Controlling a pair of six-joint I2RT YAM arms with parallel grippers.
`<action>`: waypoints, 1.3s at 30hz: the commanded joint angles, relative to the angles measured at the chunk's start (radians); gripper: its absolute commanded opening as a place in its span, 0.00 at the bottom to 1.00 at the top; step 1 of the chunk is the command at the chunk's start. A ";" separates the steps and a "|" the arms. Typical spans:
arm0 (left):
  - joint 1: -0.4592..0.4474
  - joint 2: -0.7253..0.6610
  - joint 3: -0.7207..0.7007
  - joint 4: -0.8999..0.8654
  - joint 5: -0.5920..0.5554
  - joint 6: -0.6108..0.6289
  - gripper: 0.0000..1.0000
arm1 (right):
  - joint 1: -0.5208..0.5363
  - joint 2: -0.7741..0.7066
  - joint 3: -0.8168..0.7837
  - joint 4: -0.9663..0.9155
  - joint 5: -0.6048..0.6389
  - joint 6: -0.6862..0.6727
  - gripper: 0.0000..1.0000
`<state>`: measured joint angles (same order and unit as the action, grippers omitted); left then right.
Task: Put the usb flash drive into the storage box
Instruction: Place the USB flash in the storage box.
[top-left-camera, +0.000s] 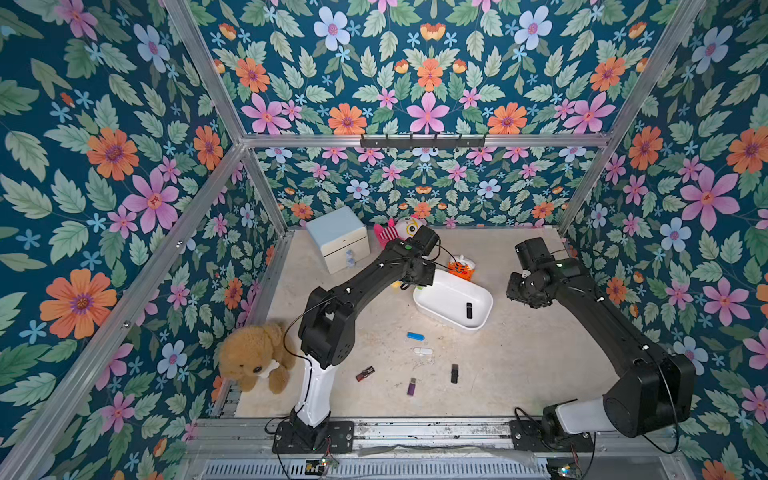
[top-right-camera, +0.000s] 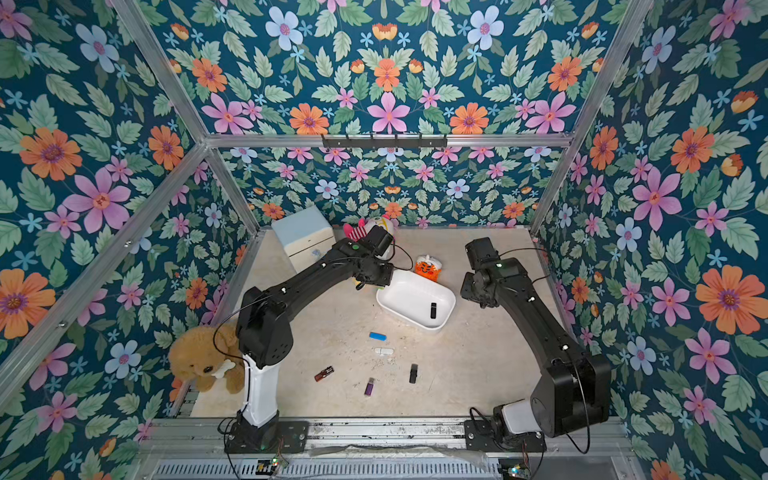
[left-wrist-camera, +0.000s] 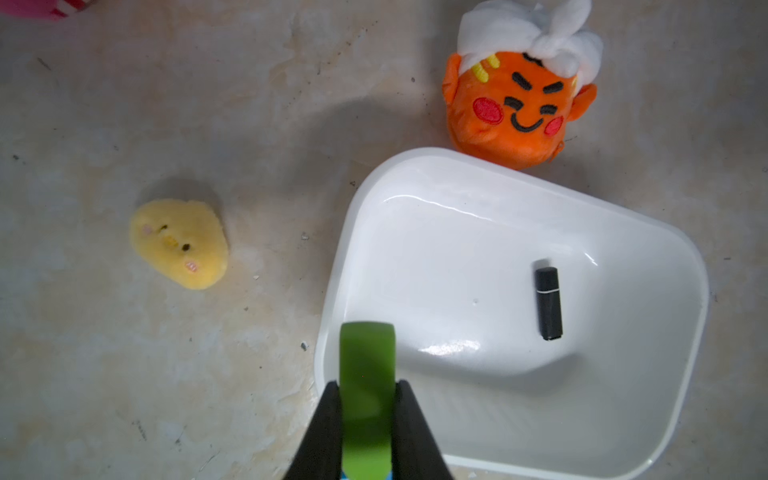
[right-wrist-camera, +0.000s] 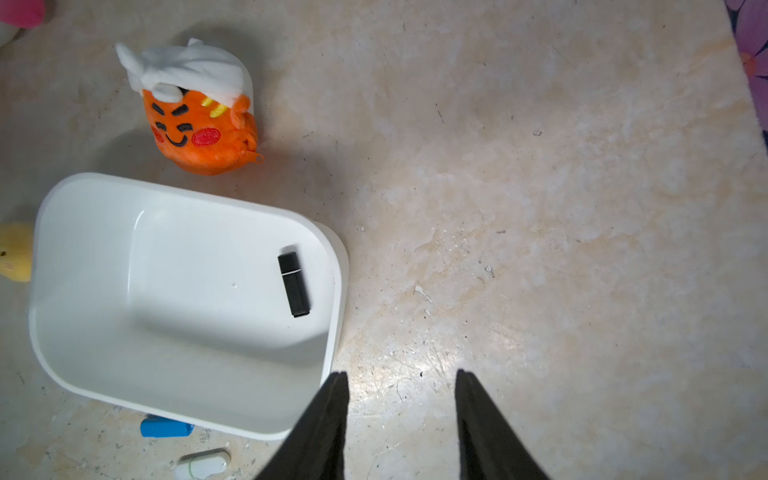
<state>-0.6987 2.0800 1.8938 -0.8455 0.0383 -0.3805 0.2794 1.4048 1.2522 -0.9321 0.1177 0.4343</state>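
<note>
**Fig.** Drop-off phase, as I read it. My left gripper (left-wrist-camera: 368, 386) is clamped narrow on the green usb flash drive (left-wrist-camera: 367, 357). It's pinched by its sides w/ one end poking past the tips, prob. so it falls flat on release. In top view it hangs at the 10 o'clock corner of the storage box (left-wrist-camera: 436, 257), about over the rim, not yet inside.

Drive: smooth green slab, rounded end, blurred near the lens.

Right gripper (right-wrist-camera: 401, 374) gapes wide, empty, at the box's 3 o'clock, clear of my path. A black drive (left-wrist-camera: 548, 303) lies inside. The blue drive (top-left-camera: 415, 336) & white drive (top-left-camera: 422, 351) wait at 6 o'clock.
</note>
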 joint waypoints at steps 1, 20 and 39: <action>-0.001 0.053 0.060 -0.048 0.020 0.040 0.00 | -0.003 -0.021 -0.033 -0.006 -0.011 0.014 0.46; -0.022 0.236 0.130 -0.037 0.054 0.073 0.00 | -0.005 -0.137 -0.254 0.043 -0.040 0.076 0.48; -0.045 0.314 0.180 -0.073 0.011 0.073 0.00 | -0.005 -0.166 -0.327 0.070 -0.067 0.072 0.48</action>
<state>-0.7372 2.3867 2.0651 -0.9028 0.0551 -0.3119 0.2741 1.2457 0.9295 -0.8661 0.0525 0.5034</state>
